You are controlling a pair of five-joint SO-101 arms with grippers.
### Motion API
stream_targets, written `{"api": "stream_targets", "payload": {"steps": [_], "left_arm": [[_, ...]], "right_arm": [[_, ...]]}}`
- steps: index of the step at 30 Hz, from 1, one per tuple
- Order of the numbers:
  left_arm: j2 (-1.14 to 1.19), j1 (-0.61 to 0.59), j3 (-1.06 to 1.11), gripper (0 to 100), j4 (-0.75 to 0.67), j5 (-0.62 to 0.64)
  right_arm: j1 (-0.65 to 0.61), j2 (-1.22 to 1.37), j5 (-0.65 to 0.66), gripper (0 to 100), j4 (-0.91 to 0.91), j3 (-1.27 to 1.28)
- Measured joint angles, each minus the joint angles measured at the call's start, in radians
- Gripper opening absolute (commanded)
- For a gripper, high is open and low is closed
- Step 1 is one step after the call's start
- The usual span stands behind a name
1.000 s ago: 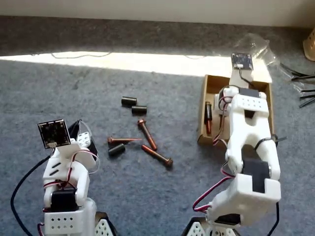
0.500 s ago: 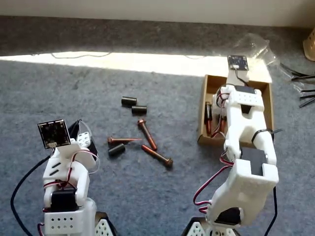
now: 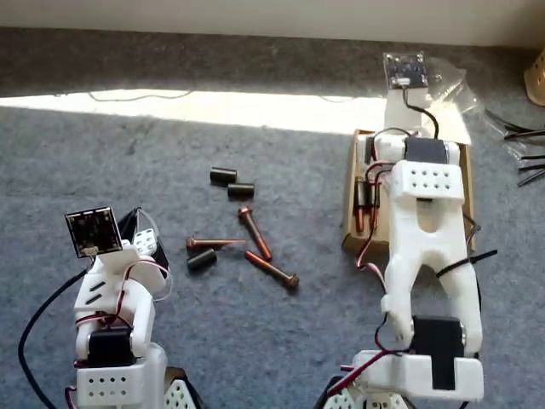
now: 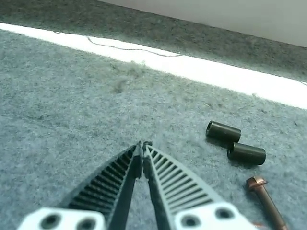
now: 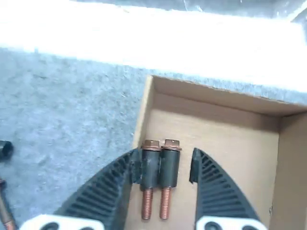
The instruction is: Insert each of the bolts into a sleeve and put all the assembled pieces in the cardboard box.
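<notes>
Two assembled pieces (image 5: 160, 167), copper bolts in dark sleeves, lie side by side in the cardboard box (image 5: 144, 108). My right gripper (image 5: 163, 163) is open and raised above them; neither finger touches a sleeve. In the high view the right arm (image 3: 426, 213) stretches over the box (image 3: 351, 183), where an assembled piece (image 3: 360, 203) shows beside it. Three loose bolts (image 3: 255, 234) and three sleeves (image 3: 223, 176) lie on the carpet mid-table. My left gripper (image 4: 143, 144) is shut on nothing, low over the carpet, with two sleeves (image 4: 223, 131) and a bolt (image 4: 266, 201) off to one side.
A crumpled clear plastic bag (image 3: 444, 83) lies just beyond the box. Black cables (image 3: 521, 158) trail at the right edge. A bright strip of sunlight (image 3: 213, 106) crosses the grey carpet at the back. The left arm (image 3: 111, 298) stands at the near left.
The right arm has stretched farther over the box, its wrist moving toward the far side. The left arm and the loose bolts and sleeves have not moved.
</notes>
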Motion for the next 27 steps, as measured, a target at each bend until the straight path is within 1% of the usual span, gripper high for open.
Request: {"api": "stream_targets", "payload": {"steps": [2,8,14,19,22,27], "left_arm": [[0.000,0.000,-0.005,3,0.023,0.000],[0.000,0.000,-0.080,3,0.169,0.000],[0.000,0.000,-0.153,3,0.293,0.000],[-0.008,0.000,-0.219,3,0.396,0.000],[-0.009,-0.006,-0.226,3,0.408,0.000],[-0.011,-0.143,-0.226,3,0.394,0.000]], "right_arm": [[-0.037,-0.075,0.000,14.6,0.026,0.000],[-0.173,-0.259,0.000,14.6,0.109,0.015],[-0.344,-0.391,0.011,14.6,0.115,0.110],[-0.468,-0.456,0.157,14.6,0.115,0.186],[-0.517,-0.465,0.249,14.6,0.115,0.229],[-0.574,-0.468,0.371,14.6,0.115,0.358]]}}
